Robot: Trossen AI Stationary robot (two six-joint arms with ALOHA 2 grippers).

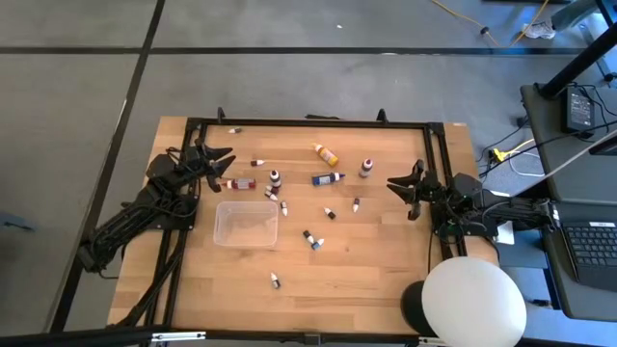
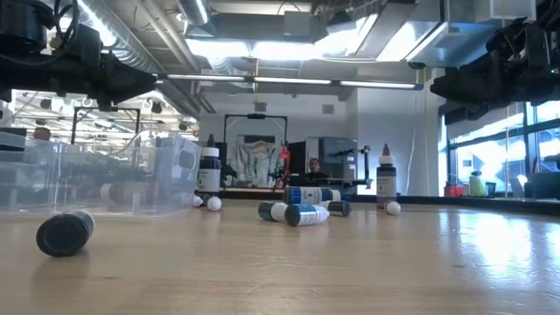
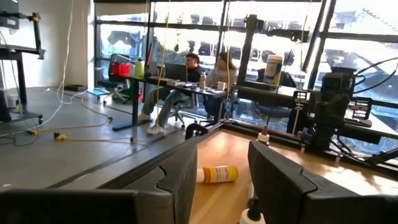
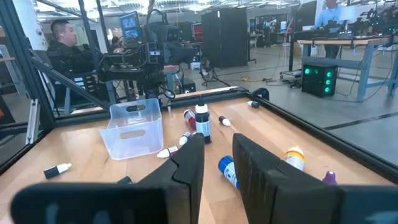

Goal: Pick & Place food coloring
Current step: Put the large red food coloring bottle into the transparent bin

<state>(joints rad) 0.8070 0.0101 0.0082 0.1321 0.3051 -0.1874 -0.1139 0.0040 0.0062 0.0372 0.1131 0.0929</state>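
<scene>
Wooden table (image 1: 337, 280) first, with a clear tray (image 1: 247, 223) set left of centre and apparently empty, likely the drop spot, since the bottles (image 1: 328, 179) lie scattered over the boards around it, some upright, most on their sides, none in the tray. Left gripper (image 1: 224, 157) raised at the left edge, jaws part open with nothing between them, probably poised for a first pick. Right gripper (image 1: 397, 183) lifted at the right edge, jaws narrow and empty, seemingly parked clear.
</scene>
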